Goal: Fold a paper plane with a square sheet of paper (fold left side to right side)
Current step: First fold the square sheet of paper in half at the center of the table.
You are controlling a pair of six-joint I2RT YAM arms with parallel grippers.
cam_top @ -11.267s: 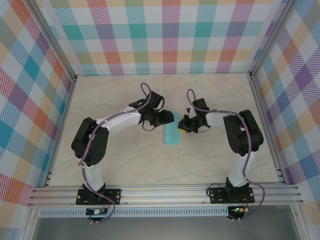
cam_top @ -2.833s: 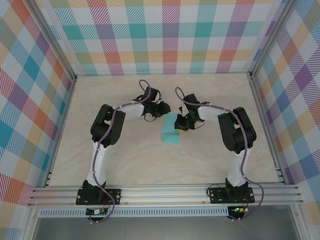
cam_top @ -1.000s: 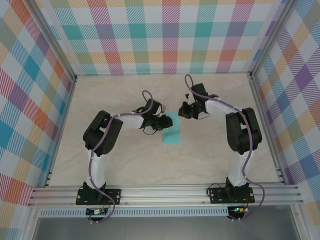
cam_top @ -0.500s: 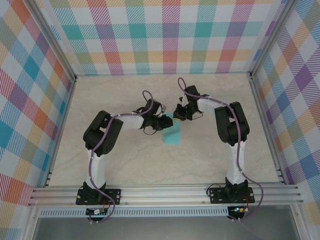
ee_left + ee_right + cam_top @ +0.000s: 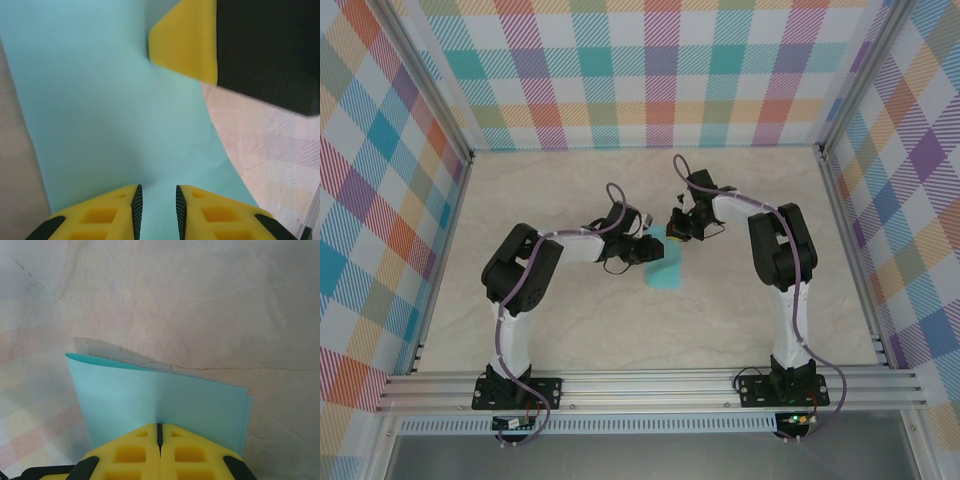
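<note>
Sheet (image 5: 665, 272) lies mid-counter (image 5: 740, 320) between the two arms, doubled over into a narrow strip. The right wrist view shows two layers slightly offset at one corner and one edge bowed up off the counter, so I'd say the crease isn't flat yet.

Handling: thin matte paper, so light and floppy with no stiffness. It likely slides easily on the smooth counter and dents or tears if pinched hard. Best taken at a free edge or corner with a shallow pinch, or pinned flat with a fingertip while sweeping along the fold.

Left hand (image 5: 647, 248) is at the sheet's left edge. Its fingers are a narrow gap apart, with paper visible through the gap. It's not gripping, at most just pressing.

Right hand (image 5: 677, 228) is at the far end, fingers fully together, tip down on the paper. Looks like a pin, not a grasp.

Risk: the layers skew if the right hand lets go.
</note>
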